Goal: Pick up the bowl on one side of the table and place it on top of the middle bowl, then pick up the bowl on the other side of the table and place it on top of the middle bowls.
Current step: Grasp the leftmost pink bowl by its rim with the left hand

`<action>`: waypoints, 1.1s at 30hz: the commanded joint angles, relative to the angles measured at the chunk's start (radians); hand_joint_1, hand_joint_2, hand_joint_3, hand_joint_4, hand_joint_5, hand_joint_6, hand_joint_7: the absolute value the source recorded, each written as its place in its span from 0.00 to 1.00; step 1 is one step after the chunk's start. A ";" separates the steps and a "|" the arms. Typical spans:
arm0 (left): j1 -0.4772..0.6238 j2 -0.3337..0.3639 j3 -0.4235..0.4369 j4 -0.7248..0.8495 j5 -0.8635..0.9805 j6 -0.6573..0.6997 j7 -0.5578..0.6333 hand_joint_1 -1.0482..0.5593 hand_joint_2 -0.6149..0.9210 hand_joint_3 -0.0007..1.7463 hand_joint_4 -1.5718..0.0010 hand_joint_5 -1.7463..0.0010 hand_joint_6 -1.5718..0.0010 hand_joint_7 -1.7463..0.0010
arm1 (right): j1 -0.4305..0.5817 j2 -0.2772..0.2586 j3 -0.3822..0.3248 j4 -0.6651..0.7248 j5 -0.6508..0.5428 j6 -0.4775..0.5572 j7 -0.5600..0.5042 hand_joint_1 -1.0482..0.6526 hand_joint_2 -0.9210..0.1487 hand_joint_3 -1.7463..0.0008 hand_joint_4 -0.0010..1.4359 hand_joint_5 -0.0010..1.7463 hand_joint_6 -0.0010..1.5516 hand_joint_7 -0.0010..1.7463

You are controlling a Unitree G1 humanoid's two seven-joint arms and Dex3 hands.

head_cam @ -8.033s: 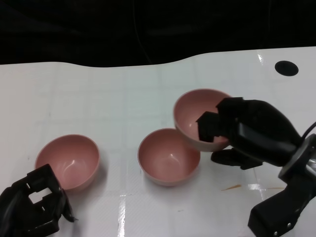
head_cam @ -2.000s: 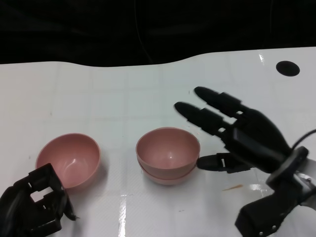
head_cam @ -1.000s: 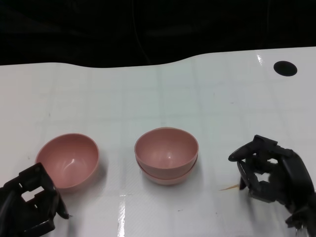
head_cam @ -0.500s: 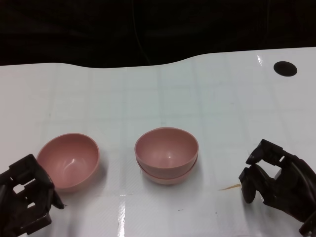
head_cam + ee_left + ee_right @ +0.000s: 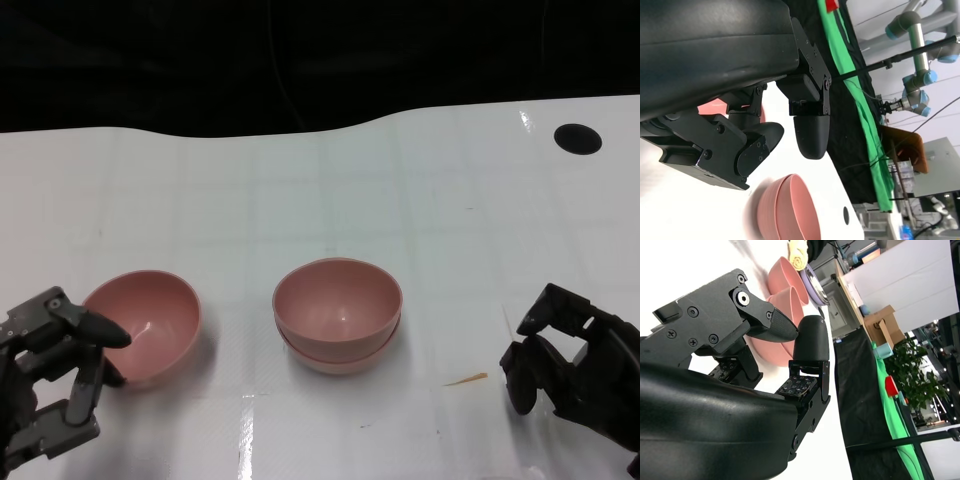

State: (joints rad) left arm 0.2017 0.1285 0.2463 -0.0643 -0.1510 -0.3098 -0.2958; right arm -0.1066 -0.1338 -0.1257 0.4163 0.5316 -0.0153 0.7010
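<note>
The white table (image 5: pixel 330 190) carries everything, its far edge running off into dark cloth. On it, well ahead and to the inner side of the right hand (image 5: pixel 575 375), sits the stack of two pink bowls (image 5: pixel 338 313), one nested squarely inside the other. So, by my reckoning, the first half of the job is done: one side bowl already rests on the middle one.

What is left is the single pink bowl (image 5: pixel 146 325), upright on the table just beside the left hand (image 5: pixel 50 375), on that hand's inner side. The left hand has its fingers parted and holds nothing; one fingertip reaches over the near rim of that bowl, though I cannot tell whether it touches. From the left wrist view the fingers stand apart with the stack visible beyond them.

The right hand is low at the table's near edge with its fingers curled in on nothing, well apart from the stack.

A small orange streak (image 5: pixel 466 379) marks the table just inward of the right hand.
</note>
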 commanded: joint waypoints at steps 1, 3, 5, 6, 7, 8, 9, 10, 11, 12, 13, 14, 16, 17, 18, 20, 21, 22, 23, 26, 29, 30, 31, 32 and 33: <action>0.006 0.023 -0.009 -0.027 0.073 -0.041 0.043 0.56 0.81 0.55 0.65 0.23 0.55 0.47 | -0.003 -0.008 -0.025 0.018 -0.011 -0.020 0.020 0.55 0.28 0.45 0.63 1.00 0.52 0.82; -0.002 0.042 -0.013 -0.018 0.147 -0.094 0.068 0.47 0.92 0.33 0.64 0.33 0.55 0.57 | -0.006 -0.005 -0.028 0.021 -0.017 -0.019 0.018 0.54 0.28 0.46 0.64 1.00 0.53 0.82; -0.003 0.065 -0.016 -0.022 0.238 -0.113 0.104 0.38 0.98 0.19 0.63 0.44 0.52 0.67 | -0.008 -0.003 -0.031 0.023 -0.021 -0.018 0.019 0.54 0.28 0.46 0.64 1.00 0.54 0.82; -0.005 0.080 -0.018 -0.019 0.284 -0.135 0.121 0.35 0.99 0.16 0.63 0.50 0.51 0.73 | -0.009 -0.003 -0.032 0.023 -0.026 -0.018 0.018 0.54 0.28 0.46 0.64 1.00 0.54 0.82; -0.004 0.095 -0.021 -0.025 0.330 -0.144 0.138 0.32 1.00 0.15 0.62 0.54 0.50 0.78 | -0.010 -0.002 -0.034 0.025 -0.030 -0.021 0.019 0.54 0.28 0.46 0.64 1.00 0.54 0.82; -0.003 0.104 -0.024 -0.028 0.359 -0.151 0.150 0.30 1.00 0.15 0.61 0.60 0.49 0.83 | -0.010 -0.002 -0.036 0.026 -0.033 -0.023 0.020 0.54 0.28 0.46 0.64 1.00 0.54 0.82; -0.002 0.110 -0.027 -0.029 0.377 -0.154 0.160 0.28 1.00 0.15 0.60 0.64 0.48 0.87 | -0.010 -0.001 -0.037 0.026 -0.035 -0.025 0.021 0.54 0.28 0.47 0.64 1.00 0.54 0.82; -0.001 0.113 -0.029 -0.030 0.385 -0.154 0.167 0.28 1.00 0.15 0.60 0.65 0.48 0.88 | -0.011 0.000 -0.039 0.027 -0.037 -0.026 0.022 0.54 0.28 0.47 0.64 1.00 0.54 0.82; 0.003 0.135 -0.033 -0.066 0.466 -0.124 0.176 0.28 1.00 0.15 0.59 0.66 0.47 0.89 | -0.014 -0.001 -0.039 0.034 -0.039 -0.027 0.028 0.54 0.27 0.47 0.64 1.00 0.54 0.82; 0.005 0.152 -0.039 -0.106 0.549 -0.089 0.184 0.25 1.00 0.12 0.61 0.74 0.49 0.92 | -0.016 -0.002 -0.040 0.037 -0.041 -0.022 0.027 0.54 0.27 0.47 0.64 1.00 0.54 0.82; 0.003 0.171 -0.047 -0.139 0.636 -0.055 0.191 0.22 1.00 0.10 0.60 0.82 0.50 0.96 | -0.018 -0.001 -0.041 0.040 -0.042 -0.020 0.027 0.54 0.27 0.48 0.64 1.00 0.54 0.82; 0.002 0.184 -0.055 -0.161 0.701 -0.030 0.198 0.20 1.00 0.09 0.60 0.85 0.51 0.97 | -0.019 0.000 -0.041 0.042 -0.043 -0.018 0.027 0.54 0.26 0.48 0.64 1.00 0.54 0.82; 0.000 0.194 -0.068 -0.178 0.750 -0.002 0.208 0.18 1.00 0.09 0.59 0.90 0.51 0.99 | -0.020 0.001 -0.042 0.043 -0.043 -0.018 0.027 0.55 0.26 0.48 0.65 1.00 0.54 0.82; -0.013 0.211 -0.084 -0.185 0.812 0.029 0.204 0.17 1.00 0.09 0.59 0.91 0.51 0.99 | -0.022 0.003 -0.039 0.048 -0.048 -0.029 0.033 0.55 0.26 0.48 0.65 1.00 0.54 0.82; -0.025 0.224 -0.099 -0.191 0.861 0.056 0.199 0.14 1.00 0.09 0.60 0.92 0.52 0.99 | -0.024 0.004 -0.037 0.052 -0.053 -0.040 0.036 0.55 0.25 0.48 0.64 1.00 0.54 0.82; -0.050 0.248 -0.131 -0.185 0.934 0.092 0.199 0.11 1.00 0.05 0.59 0.95 0.53 1.00 | -0.026 0.005 -0.035 0.054 -0.055 -0.033 0.038 0.54 0.26 0.47 0.64 1.00 0.53 0.83; -0.060 0.259 -0.144 -0.180 0.955 0.105 0.197 0.10 1.00 0.04 0.59 0.96 0.54 1.00 | -0.025 0.007 -0.036 0.052 -0.057 -0.029 0.037 0.54 0.26 0.47 0.64 1.00 0.53 0.83; -0.073 0.273 -0.161 -0.176 0.978 0.123 0.183 0.10 1.00 0.03 0.60 0.97 0.55 1.00 | -0.024 0.008 -0.036 0.051 -0.058 -0.028 0.037 0.54 0.26 0.47 0.64 1.00 0.53 0.83; -0.083 0.284 -0.173 -0.173 0.993 0.138 0.172 0.09 1.00 0.03 0.61 0.98 0.56 1.00 | -0.023 0.010 -0.037 0.050 -0.060 -0.029 0.038 0.54 0.27 0.47 0.64 1.00 0.53 0.83; -0.129 0.312 -0.218 -0.138 1.035 0.189 0.146 0.08 1.00 0.03 0.62 0.99 0.58 1.00 | -0.023 0.013 -0.032 0.048 -0.077 -0.047 0.035 0.54 0.28 0.47 0.63 1.00 0.53 0.83; -0.180 0.326 -0.267 -0.054 1.057 0.212 0.166 0.06 1.00 0.02 0.63 1.00 0.59 1.00 | -0.022 0.020 -0.033 0.041 -0.072 -0.038 0.040 0.53 0.27 0.47 0.63 1.00 0.52 0.83; -0.196 0.330 -0.281 -0.027 1.060 0.216 0.175 0.05 1.00 0.02 0.64 1.00 0.60 1.00 | -0.020 0.022 -0.032 0.038 -0.072 -0.035 0.039 0.53 0.27 0.47 0.63 1.00 0.52 0.83; -0.210 0.333 -0.293 -0.002 1.060 0.217 0.185 0.05 1.00 0.02 0.64 1.00 0.60 1.00 | -0.019 0.022 -0.031 0.035 -0.074 -0.033 0.036 0.53 0.27 0.47 0.63 1.00 0.52 0.83; -0.224 0.334 -0.306 0.022 1.062 0.218 0.198 0.04 1.00 0.02 0.64 1.00 0.60 1.00 | -0.018 0.022 -0.029 0.031 -0.077 -0.033 0.034 0.53 0.27 0.47 0.63 1.00 0.52 0.83; -0.236 0.334 -0.317 0.045 1.063 0.220 0.210 0.04 1.00 0.02 0.64 1.00 0.61 1.00 | -0.016 0.023 -0.027 0.026 -0.082 -0.032 0.027 0.53 0.27 0.47 0.63 1.00 0.52 0.83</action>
State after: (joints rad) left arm -0.0129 0.4377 -0.0605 -0.0460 0.9033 -0.0977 -0.1105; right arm -0.1244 -0.1088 -0.1486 0.4566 0.4553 -0.0462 0.7347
